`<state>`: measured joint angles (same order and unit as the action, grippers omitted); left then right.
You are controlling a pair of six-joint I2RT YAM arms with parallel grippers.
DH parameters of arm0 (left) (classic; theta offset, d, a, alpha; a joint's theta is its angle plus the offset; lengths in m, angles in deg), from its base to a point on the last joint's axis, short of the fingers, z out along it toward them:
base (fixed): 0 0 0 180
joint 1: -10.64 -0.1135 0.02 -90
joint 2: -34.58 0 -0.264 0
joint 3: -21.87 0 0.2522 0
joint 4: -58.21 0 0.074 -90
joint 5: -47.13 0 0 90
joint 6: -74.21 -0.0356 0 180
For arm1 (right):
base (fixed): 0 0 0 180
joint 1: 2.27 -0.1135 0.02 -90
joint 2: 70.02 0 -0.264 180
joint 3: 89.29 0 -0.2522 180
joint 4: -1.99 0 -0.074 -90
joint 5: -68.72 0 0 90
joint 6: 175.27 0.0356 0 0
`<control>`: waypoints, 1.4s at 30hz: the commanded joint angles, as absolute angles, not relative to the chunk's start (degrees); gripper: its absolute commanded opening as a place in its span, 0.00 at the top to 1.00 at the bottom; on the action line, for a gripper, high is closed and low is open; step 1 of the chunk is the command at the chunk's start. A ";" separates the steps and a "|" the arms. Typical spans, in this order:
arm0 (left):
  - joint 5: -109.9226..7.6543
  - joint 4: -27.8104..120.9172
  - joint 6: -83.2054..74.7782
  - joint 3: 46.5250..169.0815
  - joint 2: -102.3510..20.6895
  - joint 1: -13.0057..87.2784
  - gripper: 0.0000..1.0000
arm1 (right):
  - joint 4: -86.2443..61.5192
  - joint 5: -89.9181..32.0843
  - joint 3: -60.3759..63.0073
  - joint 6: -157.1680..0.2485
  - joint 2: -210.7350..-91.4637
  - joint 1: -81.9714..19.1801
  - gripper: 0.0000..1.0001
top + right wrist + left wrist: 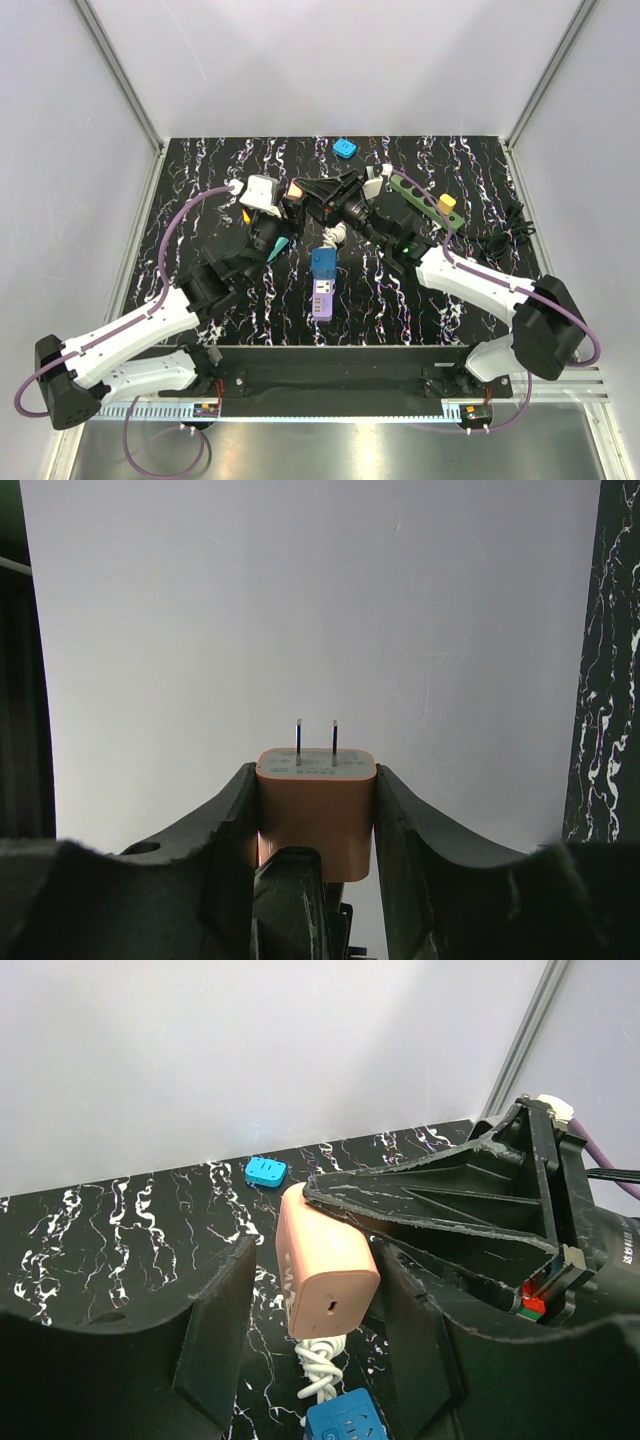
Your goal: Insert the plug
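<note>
The orange plug [296, 189] is held above the table in my right gripper [305, 190], which is shut on its sides. In the right wrist view the plug [316, 810] sits between the fingers of the right gripper [316, 780] with its two prongs pointing away toward the wall. My left gripper [320, 1300] is open around the same plug [325, 1270], with a gap at its left finger [220, 1340]. The blue and purple power strip [323, 280] lies on the table below, with a white coiled cable [333, 237]. The strip also shows in the left wrist view [345, 1422].
A small blue block [345, 148] lies near the back wall and also shows in the left wrist view [265, 1171]. A green bar [420, 197] with a yellow piece [447, 204] lies at the right. Black cable [500, 225] is bunched near the right edge.
</note>
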<state>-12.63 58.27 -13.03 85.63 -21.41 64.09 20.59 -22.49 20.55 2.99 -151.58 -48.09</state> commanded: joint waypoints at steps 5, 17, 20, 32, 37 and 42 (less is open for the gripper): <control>-11.94 62.64 -14.39 85.99 -21.76 64.25 0.52 | 26.81 -23.04 20.61 4.37 -152.72 -49.38 1.00; -11.23 63.17 -14.04 85.65 -23.52 64.25 0.56 | 28.40 -22.68 21.40 4.90 -152.55 -49.64 1.00; -11.50 63.52 -14.21 85.56 -23.87 64.16 0.64 | 28.40 -22.86 21.32 4.99 -152.46 -49.82 1.00; -14.83 53.63 -9.56 89.50 -24.14 63.90 1.00 | 32.36 -22.42 23.16 3.15 -153.17 -49.99 0.60; -20.10 39.83 1.66 93.37 -23.44 58.46 1.00 | 28.05 -20.15 25.18 -1.68 -150.18 -49.91 0.21; -28.80 31.19 8.90 97.58 -21.94 49.06 1.00 | 25.85 -19.69 30.27 -4.50 -146.93 -49.29 0.00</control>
